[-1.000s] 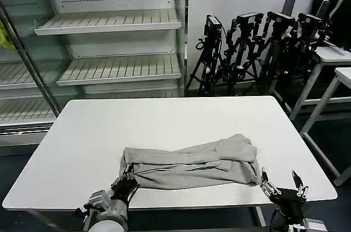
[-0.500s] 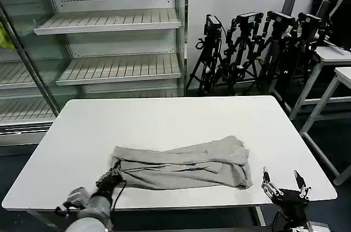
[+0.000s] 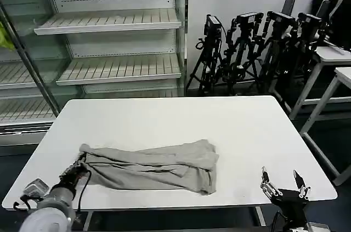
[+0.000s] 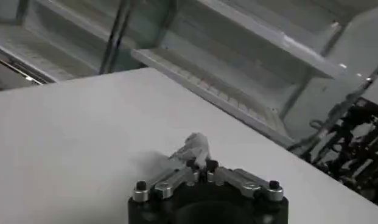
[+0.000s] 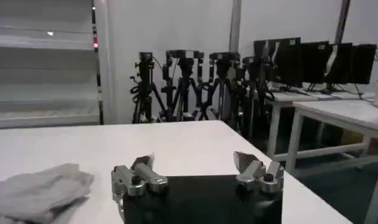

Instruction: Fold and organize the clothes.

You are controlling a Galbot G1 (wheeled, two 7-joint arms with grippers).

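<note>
Grey cotton is pinched between the closed fingers of the left gripper (image 3: 78,169), which sits low over the near left part of the white table (image 3: 164,117). In the left wrist view the same gripper (image 4: 201,165) has its two fingers drawn together on a small bunched tuft of the cloth, which stands up just above the fingertips.

From that pinched end the light grey T-shirt (image 3: 148,166) stretches across the near half of the tabletop toward the robot's right, folded into a long rumpled band with several lengthwise creases. Its far end lies near the table's middle, somewhat bulkier and with a fold turned under at the near corner. The garment rests flat on the table apart from the held end.

The right gripper (image 3: 283,182) hovers at the near right edge of the table, well apart from the shirt, its fingers spread wide with nothing between them. In the right wrist view the right gripper (image 5: 198,170) shows the same wide gap, and the shirt's end (image 5: 36,192) lies on the table off to one side.

Behind the table stand an open shelving unit (image 3: 109,23) and a row of black tripods (image 3: 258,45).
</note>
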